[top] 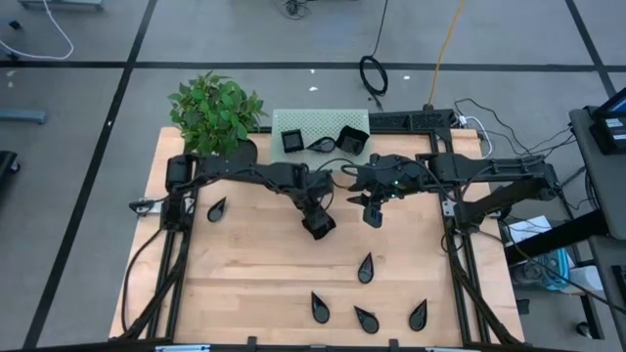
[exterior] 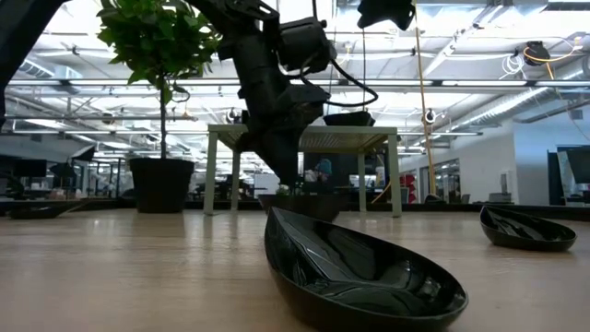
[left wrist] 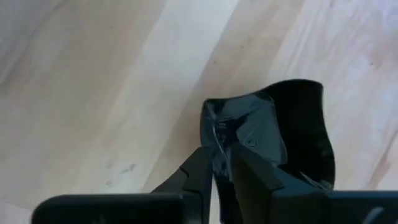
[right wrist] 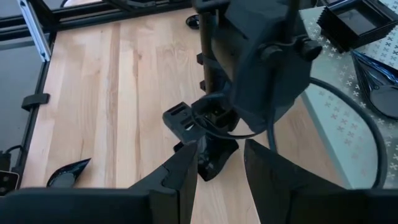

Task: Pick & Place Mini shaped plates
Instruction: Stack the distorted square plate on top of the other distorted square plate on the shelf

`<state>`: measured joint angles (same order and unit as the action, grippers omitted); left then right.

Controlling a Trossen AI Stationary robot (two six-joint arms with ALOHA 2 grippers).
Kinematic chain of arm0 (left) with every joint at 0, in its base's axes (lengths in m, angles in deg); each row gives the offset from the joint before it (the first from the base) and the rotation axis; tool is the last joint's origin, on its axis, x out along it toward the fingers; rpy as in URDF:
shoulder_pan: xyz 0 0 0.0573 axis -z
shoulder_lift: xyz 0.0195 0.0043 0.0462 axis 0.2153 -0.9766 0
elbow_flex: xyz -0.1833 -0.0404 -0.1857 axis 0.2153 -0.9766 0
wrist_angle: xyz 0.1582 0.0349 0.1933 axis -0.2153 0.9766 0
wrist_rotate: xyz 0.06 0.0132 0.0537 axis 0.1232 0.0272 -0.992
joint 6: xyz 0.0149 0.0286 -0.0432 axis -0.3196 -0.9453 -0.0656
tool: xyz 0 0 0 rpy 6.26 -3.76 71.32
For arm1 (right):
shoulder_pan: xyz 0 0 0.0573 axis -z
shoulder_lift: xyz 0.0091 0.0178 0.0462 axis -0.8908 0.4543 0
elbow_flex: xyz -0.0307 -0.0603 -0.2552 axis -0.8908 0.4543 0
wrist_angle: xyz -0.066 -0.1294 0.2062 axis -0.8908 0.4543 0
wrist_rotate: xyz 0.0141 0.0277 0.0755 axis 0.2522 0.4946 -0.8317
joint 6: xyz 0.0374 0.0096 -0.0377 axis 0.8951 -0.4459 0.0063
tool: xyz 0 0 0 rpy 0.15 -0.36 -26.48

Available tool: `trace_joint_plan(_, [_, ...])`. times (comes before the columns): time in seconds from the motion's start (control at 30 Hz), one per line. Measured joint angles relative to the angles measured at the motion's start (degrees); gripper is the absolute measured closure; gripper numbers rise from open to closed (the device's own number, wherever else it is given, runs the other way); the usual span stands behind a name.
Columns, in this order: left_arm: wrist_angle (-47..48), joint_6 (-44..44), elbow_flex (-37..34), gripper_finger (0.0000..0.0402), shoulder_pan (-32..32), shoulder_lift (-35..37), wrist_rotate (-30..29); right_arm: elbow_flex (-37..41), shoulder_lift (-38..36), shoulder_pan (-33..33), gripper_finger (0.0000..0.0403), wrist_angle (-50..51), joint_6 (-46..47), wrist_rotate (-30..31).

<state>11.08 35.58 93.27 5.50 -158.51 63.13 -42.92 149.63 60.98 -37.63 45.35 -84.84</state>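
Note:
My left gripper [top: 318, 221] is over the table's middle, shut on a glossy black dish [left wrist: 283, 127] with a raised, curved wall. My right gripper [top: 372, 210] hangs open just to its right, touching nothing; its wrist view looks at the left gripper and the dish [right wrist: 214, 160]. Several black teardrop plates lie flat on the wood: one on the left [top: 216, 208], one in the middle [top: 365, 267], three near the near edge [top: 367, 318]. A flat square [top: 292, 140], a teardrop [top: 321, 145] and a wavy-edged square [top: 353, 139] rest on the raised green stand [top: 318, 119]. My left gripper pinches the dish's rim [left wrist: 217, 134] between its two fingers [left wrist: 202, 171], one on the inner face and one on the outer. The fingers come from above, pointing down. The dish hangs tilted below them [exterior: 302, 203]; whether its lower part touches the wood, I cannot tell.
A potted plant [top: 215, 110] stands at the far left corner beside the stand. Black frame rails run along the left [top: 171, 254] and right [top: 460, 254] table sides. One teardrop [exterior: 359, 272] lies close to the low camera, another [exterior: 527, 229] to its right. Bare wood shows between the plates.

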Motion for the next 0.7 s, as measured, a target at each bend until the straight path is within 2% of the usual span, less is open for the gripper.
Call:
trace_joint_plan(0.2, [0.3,2.7,0.0,0.0296,-0.4,1.1,0.9,0.0,0.0,0.0,0.0284,0.0,-0.6,-0.1])
trace_joint_plan(0.47, [0.2,6.0,0.0,0.0256,-1.2,10.3,12.6,0.6,0.2,0.0,0.0284,2.1,-10.8,-0.1])
trace_joint_plan(0.57, [-0.5,7.7,0.0,0.0255,-0.4,15.2,16.6,4.7,0.4,0.0,0.0284,-3.3,-14.7,-0.2])
trace_joint_plan(0.7, [-1.6,7.0,0.0,0.0264,1.8,22.5,17.5,12.9,0.4,0.0,0.0284,-15.2,-18.9,-0.3])
